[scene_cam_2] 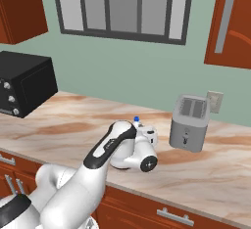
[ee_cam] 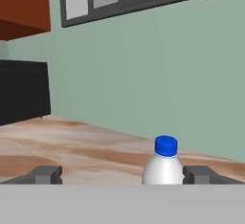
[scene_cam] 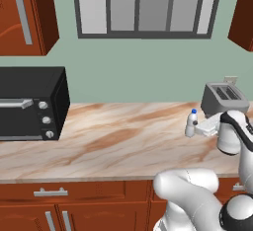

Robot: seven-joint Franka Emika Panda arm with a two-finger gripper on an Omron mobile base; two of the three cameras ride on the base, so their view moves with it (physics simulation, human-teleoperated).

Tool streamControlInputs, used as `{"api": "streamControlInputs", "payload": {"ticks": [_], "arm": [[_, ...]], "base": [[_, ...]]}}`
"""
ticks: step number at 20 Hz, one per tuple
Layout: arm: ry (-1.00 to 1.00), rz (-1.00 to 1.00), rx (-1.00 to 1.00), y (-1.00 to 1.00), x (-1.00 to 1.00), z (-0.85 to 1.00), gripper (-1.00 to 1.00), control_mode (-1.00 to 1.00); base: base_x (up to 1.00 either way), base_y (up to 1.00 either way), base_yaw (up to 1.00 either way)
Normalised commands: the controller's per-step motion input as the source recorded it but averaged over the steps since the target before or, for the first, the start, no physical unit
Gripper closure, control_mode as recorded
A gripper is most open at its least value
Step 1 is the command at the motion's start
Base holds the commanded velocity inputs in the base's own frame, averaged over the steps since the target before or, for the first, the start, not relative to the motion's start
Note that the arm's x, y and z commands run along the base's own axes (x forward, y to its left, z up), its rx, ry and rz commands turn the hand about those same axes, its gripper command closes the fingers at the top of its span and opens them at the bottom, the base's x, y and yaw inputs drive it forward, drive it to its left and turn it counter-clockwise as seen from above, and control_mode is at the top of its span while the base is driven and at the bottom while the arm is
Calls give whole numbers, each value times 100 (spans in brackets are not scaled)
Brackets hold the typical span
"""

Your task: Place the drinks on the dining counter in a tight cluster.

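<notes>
Between the gripper's [ee_cam: 122,174] wide-open jaws, close against one finger, stands the small white bottle [ee_cam: 163,164] on the oven-and-toaster counter [scene_cam: 113,136]; apparently the pick-up step, next calling for centring, then closing.

The worktop [scene_cam: 108,141] in front of me looks like smooth stone, beige with brown swirls. The little bottle [ee_cam: 163,166] looks like smooth white plastic with a shiny blue cap. The toaster [scene_cam_2: 189,123] is dull grey metal. The oven [scene_cam: 30,104] is matt black. My pincer [ee_cam: 122,175] fingers are dark and dull.
</notes>
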Motion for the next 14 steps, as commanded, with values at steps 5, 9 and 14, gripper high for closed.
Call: {"api": "streamControlInputs", "payload": {"ticks": [5, 9, 14], "arm": [[3, 0, 0, -17, 16, -15, -100, -100], [0, 0, 0, -12, 10, -18, -100, -100], [0, 0, 0, -6, 9, -16, -100, -100]], "base": [[0, 0, 0], [0, 0, 0], [0, 0, 0]]}}
